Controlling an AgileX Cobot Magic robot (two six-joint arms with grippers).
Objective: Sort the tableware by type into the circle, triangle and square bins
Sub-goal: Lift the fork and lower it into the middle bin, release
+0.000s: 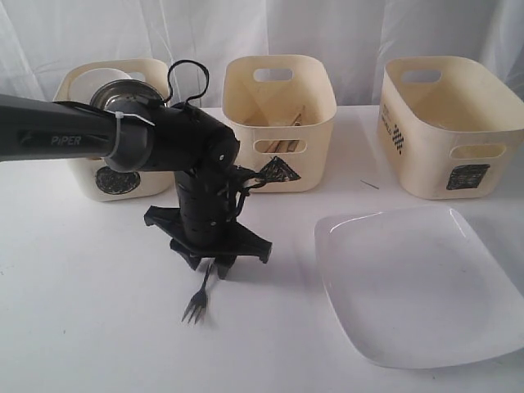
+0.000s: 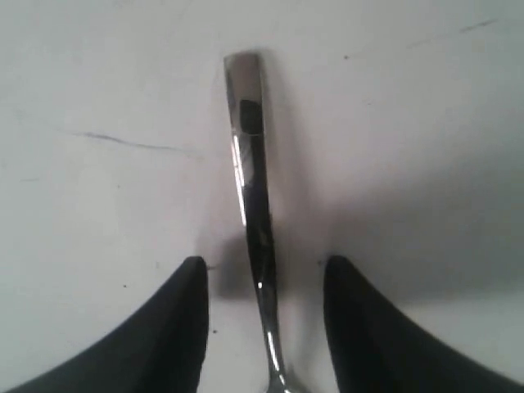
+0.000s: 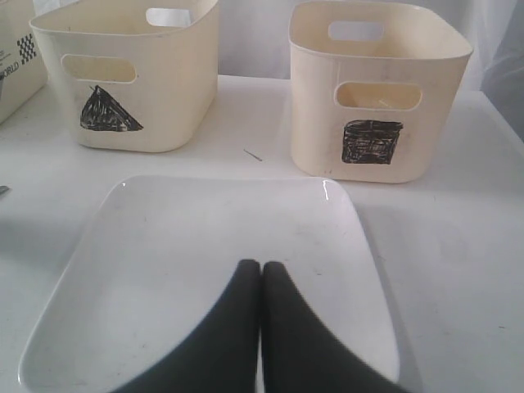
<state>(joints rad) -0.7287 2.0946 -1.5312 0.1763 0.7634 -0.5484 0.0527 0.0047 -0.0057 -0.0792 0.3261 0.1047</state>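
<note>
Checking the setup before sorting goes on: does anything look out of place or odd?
Only a thin dark sliver or mark on the table between the triangle bin and the square bin; too small to identify. The fork and square plate simply lie flat, unsorted, with no damage showing.

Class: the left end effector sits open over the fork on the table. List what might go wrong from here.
1. The fork is thin and lies flat; the left end effector may close above it or scrape the table.
2. The shiny handle could slip or swing on lifting, missing the triangle bin.
</note>
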